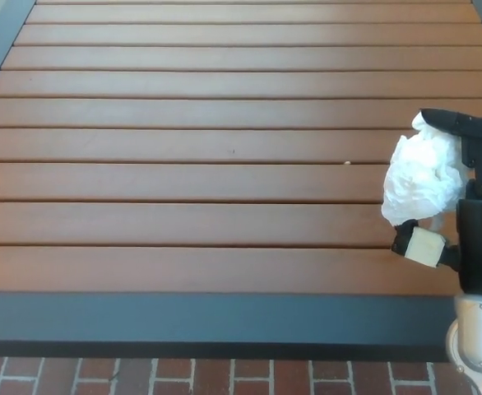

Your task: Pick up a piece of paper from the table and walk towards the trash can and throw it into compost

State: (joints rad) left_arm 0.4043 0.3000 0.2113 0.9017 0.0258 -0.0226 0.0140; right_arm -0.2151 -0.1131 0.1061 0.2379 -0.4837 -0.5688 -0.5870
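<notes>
A crumpled white piece of paper (pixel 422 177) is held at the right edge of the head view, above the brown slatted table (pixel 208 148). My right hand (pixel 463 197) is shut on it: a black finger curls over the paper's top and the thumb with a pale pad presses from below. The paper hangs clear of the table surface. My left hand does not show. No trash can is visible.
The table's dark grey front rim (pixel 208 321) runs across the bottom, with red brick paving (pixel 183 377) beneath it. A tiny pale crumb (pixel 347 162) lies on a slat left of the paper.
</notes>
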